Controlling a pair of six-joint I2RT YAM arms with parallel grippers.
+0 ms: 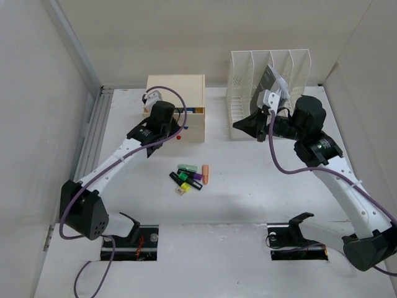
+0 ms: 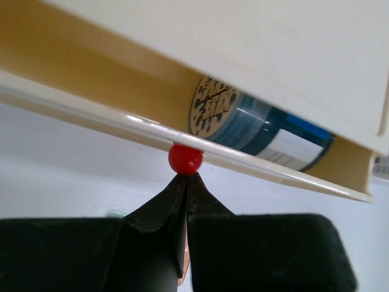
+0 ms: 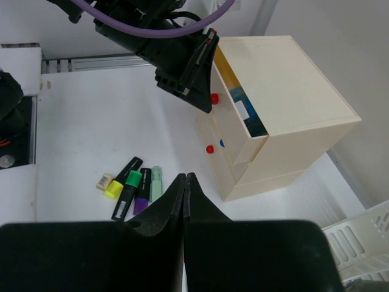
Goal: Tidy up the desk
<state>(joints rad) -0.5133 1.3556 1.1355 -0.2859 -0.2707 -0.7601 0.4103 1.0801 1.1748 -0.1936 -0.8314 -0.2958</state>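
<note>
The white desk (image 1: 248, 186) holds a beige drawer box (image 1: 175, 99) at the back. Its top drawer (image 3: 234, 115) stands partly open with a blue-and-white roll (image 2: 261, 125) inside. My left gripper (image 1: 177, 128) is shut, and its tips (image 2: 184, 177) touch the drawer's red knob (image 2: 185, 159) from the front. My right gripper (image 1: 243, 128) is shut and empty, held above the desk in front of the file rack (image 1: 267, 87); in its own view the tips (image 3: 184, 177) hang over the desk beside the markers. Several highlighters (image 1: 189, 177) lie mid-desk, also seen in the right wrist view (image 3: 135, 185).
A small eraser (image 3: 104, 180) lies beside the yellow highlighter (image 3: 113, 189). An orange marker (image 1: 205, 174) lies at the right of the group. Lower drawers have a red knob (image 3: 209, 149) and a blue knob (image 3: 222, 143). An aluminium rail (image 1: 93, 136) runs along the left; two cutouts (image 1: 130, 242) (image 1: 298, 245) lie near the arm bases.
</note>
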